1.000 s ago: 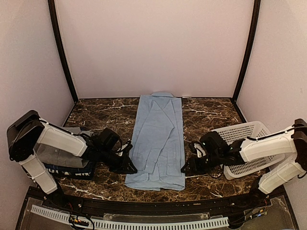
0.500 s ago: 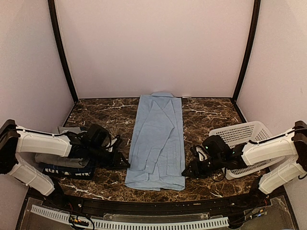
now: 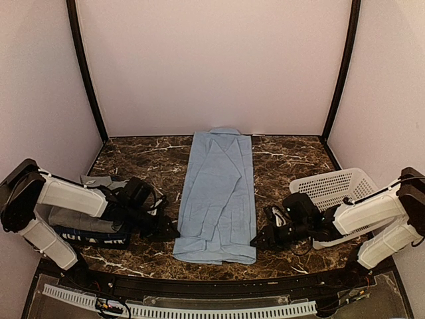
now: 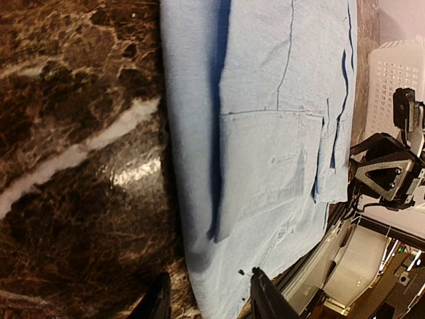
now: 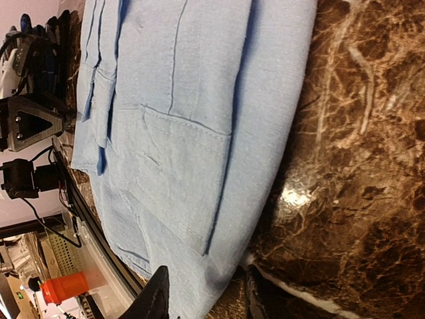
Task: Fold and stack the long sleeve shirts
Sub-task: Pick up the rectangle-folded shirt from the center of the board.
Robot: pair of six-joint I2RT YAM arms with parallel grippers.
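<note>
1. From above: the light blue shirt (image 3: 219,193) lies in a long strip down the middle of the marble table (image 3: 292,159), collar far, hem near. My left gripper (image 3: 166,231) crouches at the hem's left corner and my right gripper (image 3: 257,240) at its right corner. Both have their jaws partly apart and hold nothing. A grey shirt (image 3: 76,218) on a navy shirt (image 3: 93,238) sits under my left arm. The white basket (image 3: 332,183) stands at the right. Pale walls close in on three sides.

2. Left wrist: the left gripper (image 4: 209,299) straddles the corner of the light blue shirt (image 4: 265,133) without pinching it. I judge that a good grip takes every layer, the folded-in sleeve included. The table (image 4: 80,166) is glossy, so the cloth may slide if I drag it.

3. Right wrist: the right gripper (image 5: 202,296) stands the same way at the opposite corner of the light blue shirt (image 5: 186,100). I reckon both corners should rise together and travel straight toward the collar, so the fold lands square. The table (image 5: 352,166) shines here too.
</note>
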